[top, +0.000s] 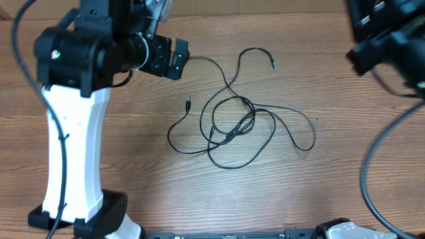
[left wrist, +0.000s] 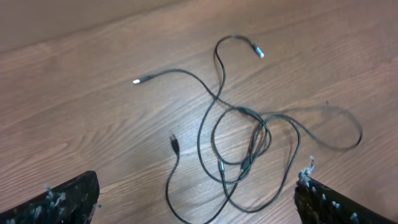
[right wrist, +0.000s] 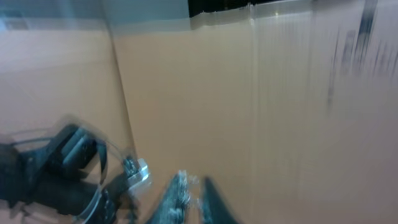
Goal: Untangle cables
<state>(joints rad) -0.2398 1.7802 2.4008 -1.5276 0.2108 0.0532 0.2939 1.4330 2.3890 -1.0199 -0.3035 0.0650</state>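
Your left gripper (left wrist: 198,202) stands wide open, nothing between its fingers (left wrist: 62,199), hovering over the table (top: 319,199). In the overhead view the cables (top: 229,129) lie at about 4 o'clock from it, a loose tangle of loops at the table's centre, with one plug (top: 272,64) trailing toward 1 o'clock. Your right gripper (right wrist: 196,196) is blurred, its tips nearly together and empty; that arm (top: 392,40) sits at 2 o'clock, well apart from the cables.
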